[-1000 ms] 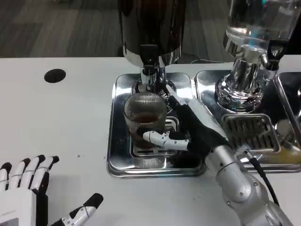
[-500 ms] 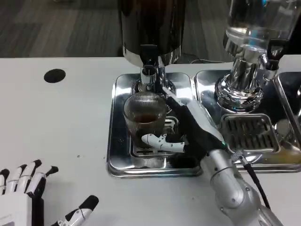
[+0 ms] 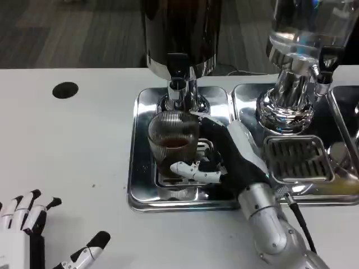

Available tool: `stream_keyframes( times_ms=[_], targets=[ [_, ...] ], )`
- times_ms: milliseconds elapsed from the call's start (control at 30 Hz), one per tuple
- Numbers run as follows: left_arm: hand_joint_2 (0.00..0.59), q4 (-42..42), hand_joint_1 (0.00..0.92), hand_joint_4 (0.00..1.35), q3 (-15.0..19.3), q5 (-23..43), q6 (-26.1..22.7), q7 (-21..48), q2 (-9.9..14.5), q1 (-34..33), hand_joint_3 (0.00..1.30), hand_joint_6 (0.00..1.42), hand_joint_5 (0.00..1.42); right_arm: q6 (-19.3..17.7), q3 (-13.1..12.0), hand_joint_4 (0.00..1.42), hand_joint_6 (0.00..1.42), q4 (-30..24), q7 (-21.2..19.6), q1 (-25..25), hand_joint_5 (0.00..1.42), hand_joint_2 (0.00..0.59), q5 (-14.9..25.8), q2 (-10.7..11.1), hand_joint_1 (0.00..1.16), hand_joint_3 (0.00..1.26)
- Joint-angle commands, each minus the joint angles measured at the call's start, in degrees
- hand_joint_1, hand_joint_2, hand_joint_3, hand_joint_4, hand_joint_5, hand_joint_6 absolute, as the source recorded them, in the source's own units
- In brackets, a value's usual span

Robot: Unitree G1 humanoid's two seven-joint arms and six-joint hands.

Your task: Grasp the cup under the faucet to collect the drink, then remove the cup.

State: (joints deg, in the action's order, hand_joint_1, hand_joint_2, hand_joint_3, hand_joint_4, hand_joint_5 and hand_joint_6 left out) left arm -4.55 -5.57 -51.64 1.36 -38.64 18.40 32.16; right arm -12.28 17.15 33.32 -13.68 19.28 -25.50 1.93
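Fingers (image 3: 193, 170) of the right hand (image 3: 233, 154) wrap the cup (image 3: 173, 143) low on its front, thumb side across the glass, other fingers hidden behind it, so the hand holds the cup. Cup is clear ribbed glass, upright, dark brown drink filling roughly the lower half, sitting on the grate of the left drip tray (image 3: 140, 168) directly under the faucet (image 3: 178, 84) of the dark dispenser (image 3: 180, 31). Faucet tip is just above the cup rim, apart from it; can't tell if liquid is running.

Versus a second ago: cup in the same spot under the faucet, drink level looks about the same, right hand keeps its grip with the forearm (image 3: 269, 224) shifted slightly left and lower in frame. Left hand (image 3: 28, 230) has dropped toward the bottom edge, less of it visible.

Right forearm comes in from bottom right, angled up-left over the tray edge, white hand back facing up. Left hand rests low at the bottom left over the white table (image 3: 67, 145), holding nothing, fingers spread and pointing up, thumb out to the right
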Motion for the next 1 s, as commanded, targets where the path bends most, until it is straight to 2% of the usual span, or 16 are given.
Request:
stream_keyframes(
  times_ms=[33, 600, 767, 1000],
  targets=[
    [0.103, 0.62, 0.000, 0.00, 0.25, 0.72, 0.36, -0.19, 0.06, 0.17, 0.37, 0.06, 0.14, -2.62, -0.49, 0.54, 0.29, 1.34, -2.03, 1.19, 0.38, 0.177, 0.41, -0.49, 0.82, 0.45],
    [0.103, 0.48, 0.000, 0.00, -0.35, 0.38, 0.03, 1.20, 0.30, -1.79, 0.37, 0.06, 0.14, -6.07, -2.28, 0.65, 0.37, -0.15, -4.59, -1.33, 0.51, 0.186, 0.90, 0.85, 0.85, 0.59],
    [0.103, 0.28, 0.000, 0.00, -0.56, 0.18, 0.01, 1.69, 0.23, -2.64, 0.37, 0.06, 0.14, -6.07, -2.68, 0.68, 0.39, -3.50, -4.47, -3.30, 0.52, 0.189, 0.53, 1.55, 0.86, 0.59],
    [0.103, 0.65, 0.000, 0.00, -1.31, 0.12, -0.05, 2.39, -0.15, -4.72, 0.37, 0.06, 0.14, -5.09, -3.38, 0.68, 0.40, -12.29, -3.64, -8.31, 0.52, 0.187, 0.12, 3.13, 0.85, 0.60]
  ],
)
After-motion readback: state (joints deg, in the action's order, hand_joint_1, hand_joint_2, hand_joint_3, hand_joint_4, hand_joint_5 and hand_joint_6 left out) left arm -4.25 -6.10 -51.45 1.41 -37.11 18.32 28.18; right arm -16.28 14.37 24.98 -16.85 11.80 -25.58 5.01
